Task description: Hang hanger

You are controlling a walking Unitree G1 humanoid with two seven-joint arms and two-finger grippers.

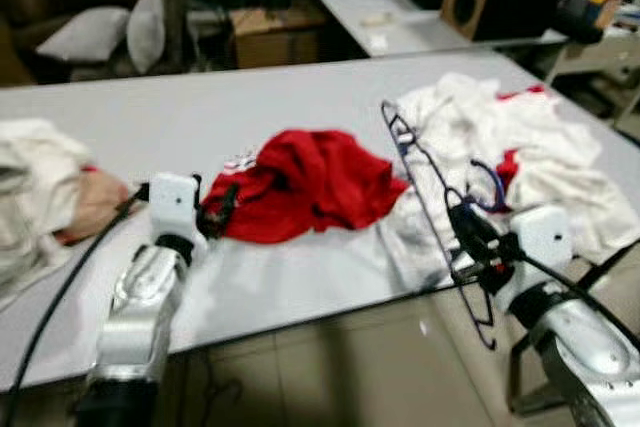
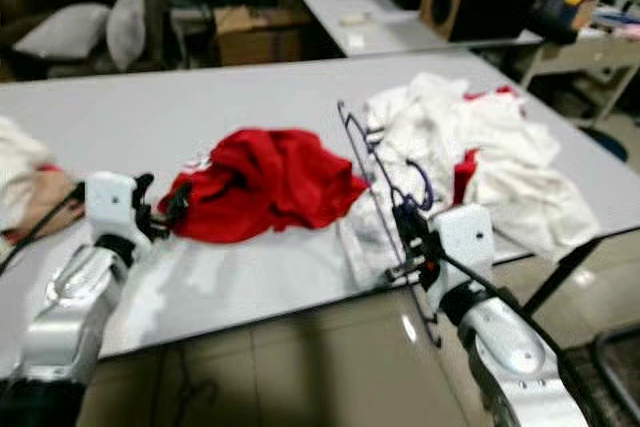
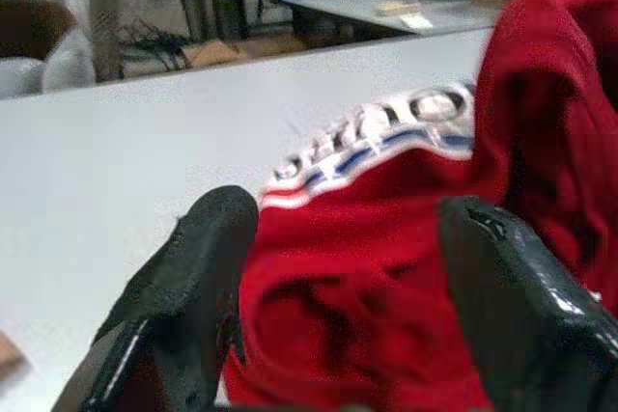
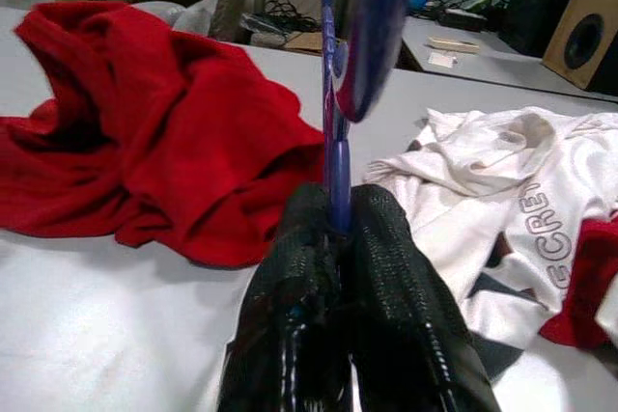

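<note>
Jaws of the right gripper (image 4: 336,229) pinch the blue hanger (image 1: 430,197); left gripper (image 3: 357,267) wide at the red shirt (image 1: 310,182); white garment (image 4: 521,209) reads "ECRE".

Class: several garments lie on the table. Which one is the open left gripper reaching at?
The red garment in the table's middle: the left gripper straddles its edge. The white pile lies right; the right gripper clamps the hanger.

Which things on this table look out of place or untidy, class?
The clothes are not folded: a red shirt lies crumpled mid-table and white clothes sprawl in a heap at the right. The right gripper holds a blue hanger with nothing on it.
</note>
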